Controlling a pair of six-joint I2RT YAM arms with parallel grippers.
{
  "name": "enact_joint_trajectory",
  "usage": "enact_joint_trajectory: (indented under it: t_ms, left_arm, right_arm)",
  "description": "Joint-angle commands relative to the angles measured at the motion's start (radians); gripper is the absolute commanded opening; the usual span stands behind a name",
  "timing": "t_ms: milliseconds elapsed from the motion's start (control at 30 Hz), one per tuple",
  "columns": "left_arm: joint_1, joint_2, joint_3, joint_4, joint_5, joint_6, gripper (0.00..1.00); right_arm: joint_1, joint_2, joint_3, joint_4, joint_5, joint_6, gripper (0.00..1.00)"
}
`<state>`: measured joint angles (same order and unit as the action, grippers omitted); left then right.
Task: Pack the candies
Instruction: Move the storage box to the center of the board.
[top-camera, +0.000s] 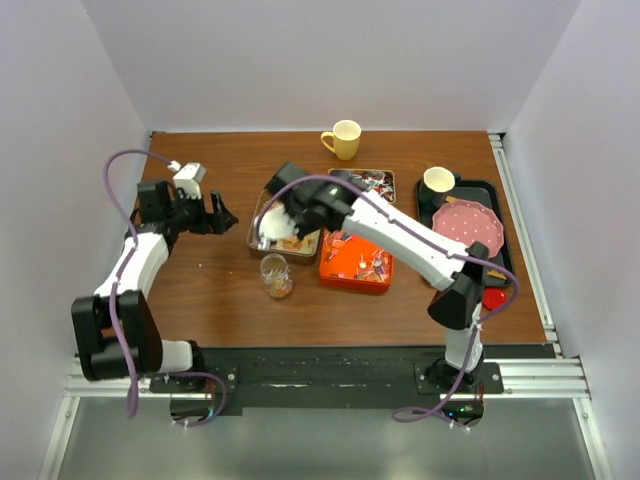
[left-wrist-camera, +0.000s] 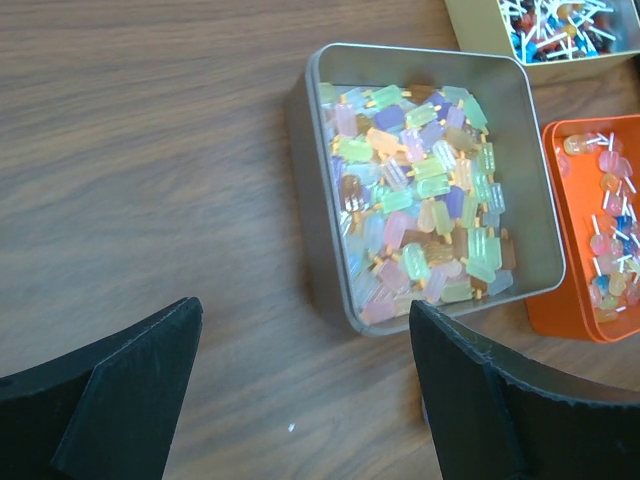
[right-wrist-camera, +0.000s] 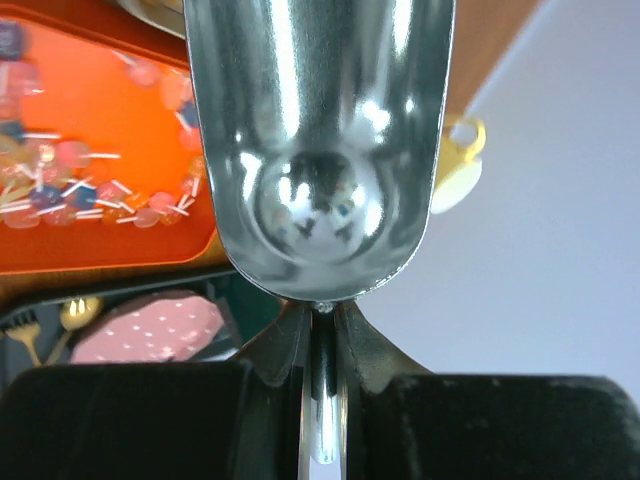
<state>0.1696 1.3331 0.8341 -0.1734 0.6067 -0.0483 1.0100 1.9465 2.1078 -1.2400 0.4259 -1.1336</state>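
Observation:
Pastel candies (left-wrist-camera: 420, 190) fill a square silver tin (top-camera: 258, 218) left of centre; the tin's wall also shows in the left wrist view (left-wrist-camera: 318, 200). Orange-yellow-red candies lie in an orange tray (top-camera: 356, 272), which also shows in the right wrist view (right-wrist-camera: 90, 210). Red-blue-white candies sit in a gold tin (top-camera: 365, 182). A small glass jar (top-camera: 275, 276) holds a few candies. My right gripper (top-camera: 287, 220) is shut on the handle of an empty metal scoop (right-wrist-camera: 320, 150), held over the silver tin. My left gripper (top-camera: 222, 214) is open and empty just left of that tin; it also shows in the left wrist view (left-wrist-camera: 300, 310).
A yellow mug (top-camera: 343, 139) stands at the back. A black tray (top-camera: 500, 200) at right carries a pink dotted plate (top-camera: 467, 228) and a dark green cup (top-camera: 438, 180). A red lid (top-camera: 493, 297) lies near the tray's front.

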Motion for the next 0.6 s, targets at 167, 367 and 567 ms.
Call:
enact_joint_trajectory:
  t_ms: [167,367,567]
  left_arm:
    - [-0.125,0.289,0.207,-0.023,-0.048,-0.005,0.84]
    - [-0.186,0.400,0.275,-0.041,-0.045,0.014,0.72]
    - [-0.257,0.393,0.248,-0.074,-0.030,0.044,0.60]
  right_arm:
    - [-0.234,-0.096,-0.123,0.151,-0.075,0.247,0.00]
    - [-0.293,-0.090,-0.181,0.180,-0.114,0.313,0.00]
    - [-0.314,-0.058,-0.184,0.182,-0.156,0.324,0.00]
